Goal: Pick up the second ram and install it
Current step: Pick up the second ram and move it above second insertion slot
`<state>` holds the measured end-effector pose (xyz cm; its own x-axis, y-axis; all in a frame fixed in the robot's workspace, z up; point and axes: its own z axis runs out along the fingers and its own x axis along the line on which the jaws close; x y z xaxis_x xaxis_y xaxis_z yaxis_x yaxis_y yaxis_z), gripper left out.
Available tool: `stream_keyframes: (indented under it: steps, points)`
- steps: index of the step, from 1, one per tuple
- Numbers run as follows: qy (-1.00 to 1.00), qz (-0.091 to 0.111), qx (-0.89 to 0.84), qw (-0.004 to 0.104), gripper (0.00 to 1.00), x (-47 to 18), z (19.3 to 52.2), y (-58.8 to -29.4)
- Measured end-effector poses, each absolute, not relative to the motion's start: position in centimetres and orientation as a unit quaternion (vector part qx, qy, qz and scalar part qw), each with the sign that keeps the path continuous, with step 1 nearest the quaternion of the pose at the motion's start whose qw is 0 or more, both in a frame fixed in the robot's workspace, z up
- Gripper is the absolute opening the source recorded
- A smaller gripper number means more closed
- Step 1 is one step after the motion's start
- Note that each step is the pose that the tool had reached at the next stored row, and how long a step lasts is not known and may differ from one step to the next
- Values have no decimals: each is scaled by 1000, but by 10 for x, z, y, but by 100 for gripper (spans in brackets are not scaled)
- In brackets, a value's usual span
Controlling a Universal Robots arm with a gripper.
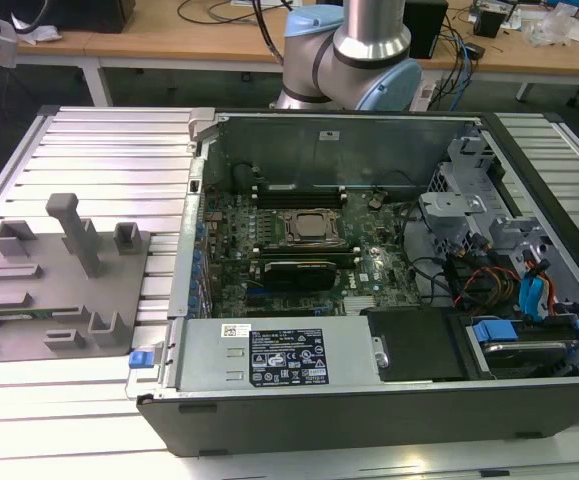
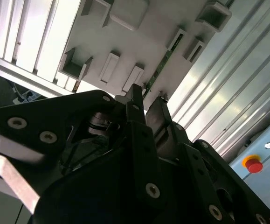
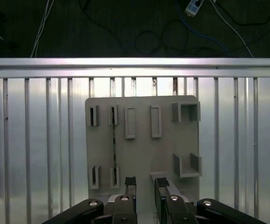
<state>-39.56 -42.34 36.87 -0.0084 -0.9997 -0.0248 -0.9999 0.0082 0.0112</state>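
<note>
The tool is held high over the grey fixture tray. Its two fingers are parted by a small gap, and nothing is held between them. The second ram is seen as a thin green stick stood on its edge in the tray. It is propped up by little slot posts near each end. It has not been picked up yet. In the exterior view the tray is set on the ribbed metal worktop, to the exterior view's left of the open computer case.

The stick's long side is lined up with the gap between the fingers, so it looks ready to be pinched across its thin side. In the first wrist view the stick is seen a little to one side of the gap. In the second wrist view it is seen running right toward the gap. So it cannot be told if the tool is right above it. The stick is well below the tool.
</note>
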Motion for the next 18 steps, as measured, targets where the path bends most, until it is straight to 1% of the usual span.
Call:
stream_keyframes:
  steps: [18]
  points:
    - [710,13,-704,5,30,-396,352,-425]
